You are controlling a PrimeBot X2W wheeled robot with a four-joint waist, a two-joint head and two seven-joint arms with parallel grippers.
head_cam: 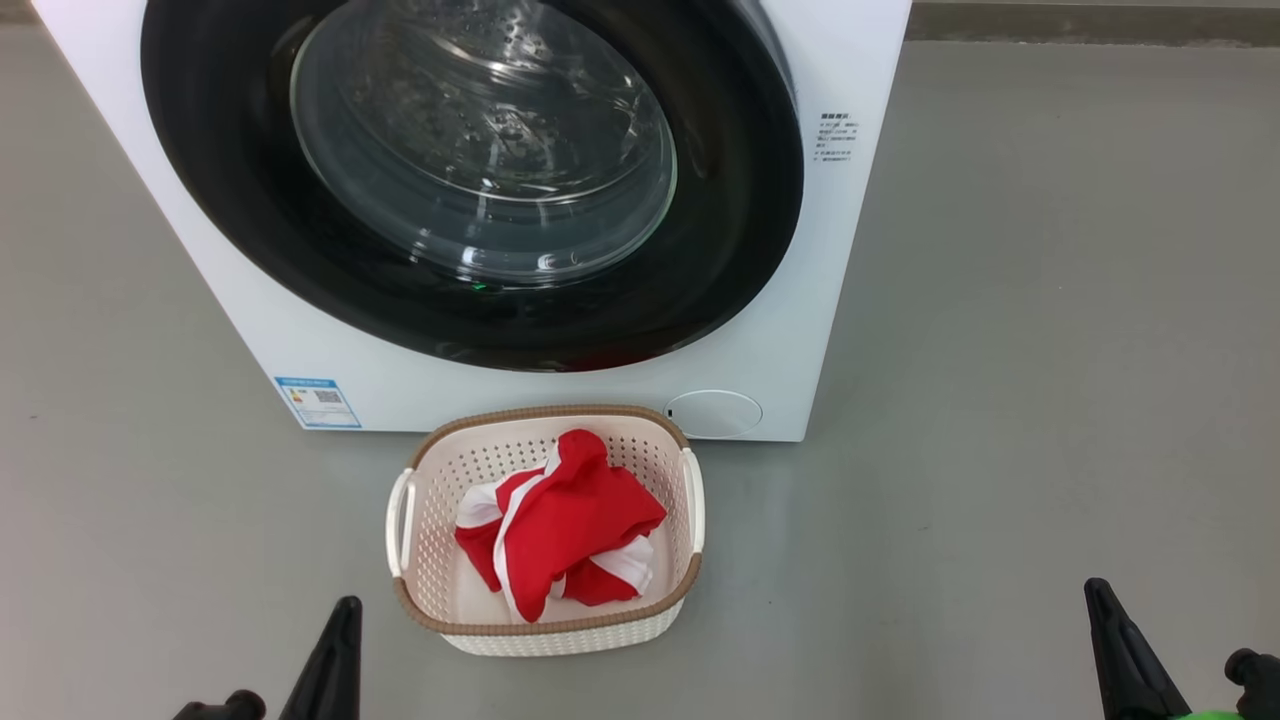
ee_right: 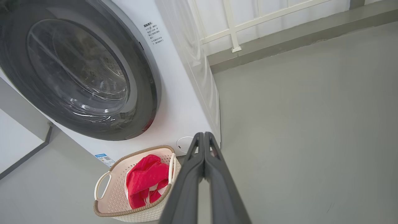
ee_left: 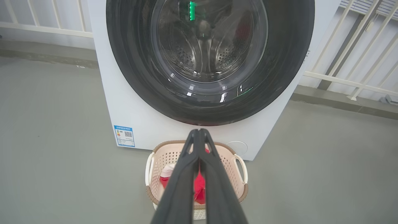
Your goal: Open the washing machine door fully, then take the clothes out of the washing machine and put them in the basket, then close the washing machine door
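Front-loader scene, seen from the head and from both wrists. The left fingers (ee_left: 182, 186) are pressed together along their length, with the tips meeting and nothing between them. The right fingers (ee_right: 189, 186) are likewise closed tip to tip and empty. Both pairs hang above the grey floor (head_cam: 1000, 450), well apart from each other and touching nothing.

The basket (head_cam: 545, 412) stands on the floor ahead of the fingers and between the two pairs. From the left wrist it lies straight beyond the left fingertips. From the right wrist it lies to the left of the right fingers. The clothes (head_cam: 565, 530) lie bunched inside the basket as a red heap with white bands, below its brown rim.

Beyond the basket, farther from the fingers, stands the washing machine (head_cam: 560, 392). The washing machine door (head_cam: 480, 170) sits closed, its black rim flat against the white front, and the steel drum shows through the glass. A small round flap (head_cam: 714, 413) sits low on the front panel, just beyond the basket's right corner. A blue label (head_cam: 317, 402) sits at the lower left corner of the panel. A pale railing (ee_left: 357, 77) runs behind the machine.
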